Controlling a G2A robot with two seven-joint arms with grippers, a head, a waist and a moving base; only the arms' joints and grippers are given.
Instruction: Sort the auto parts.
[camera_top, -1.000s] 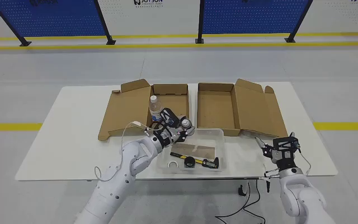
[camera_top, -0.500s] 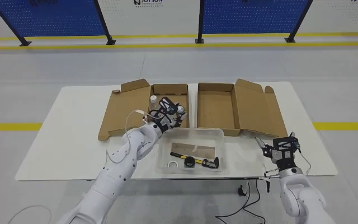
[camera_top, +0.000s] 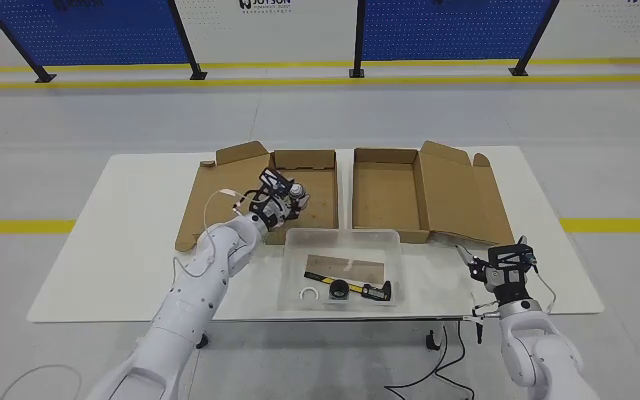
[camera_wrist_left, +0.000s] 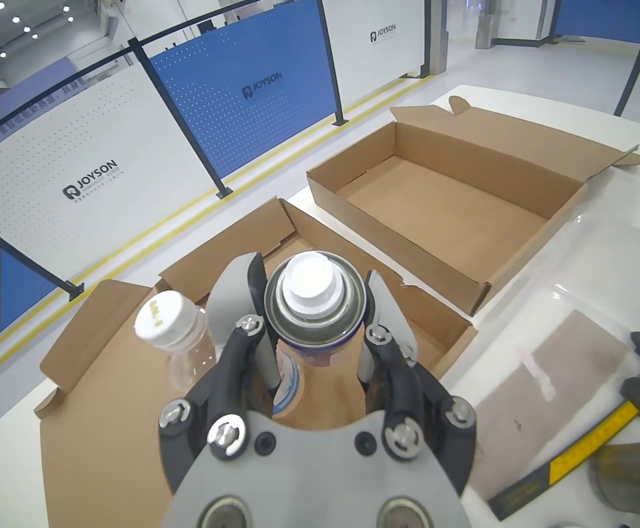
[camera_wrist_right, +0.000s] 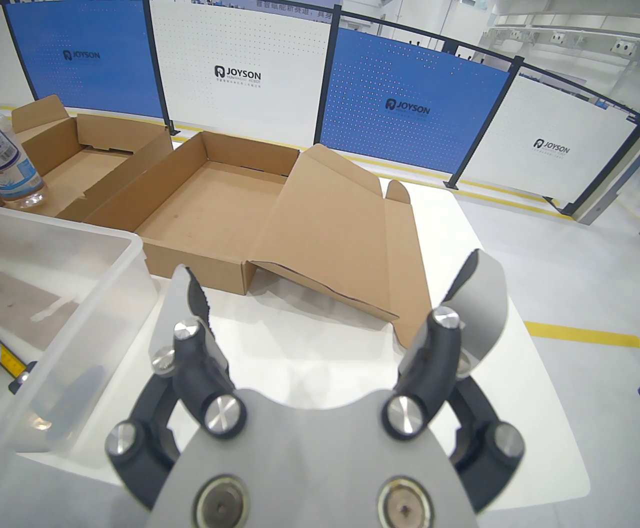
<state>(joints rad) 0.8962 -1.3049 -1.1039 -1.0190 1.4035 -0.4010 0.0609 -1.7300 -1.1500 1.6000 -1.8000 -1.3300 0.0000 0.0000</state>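
Had L hand (camera_wrist_left: 312, 275) clamped on spray can (camera_wrist_left: 311, 320), can upright, long axis vert. Box (camera_wrist_left: 430, 325) floor lay directly below hand; bottle (camera_wrist_left: 172, 325) stood just beside it. Judged I'd lower while carrying it further left. R hand (camera_wrist_right: 331, 270) fingers apart, empty, well away.

We are looking at a white table (camera_top: 120, 230). A brown box (camera_top: 318, 195), a second box (camera_top: 385, 200) and a clear tub (camera_top: 350, 235) are sitting on it.
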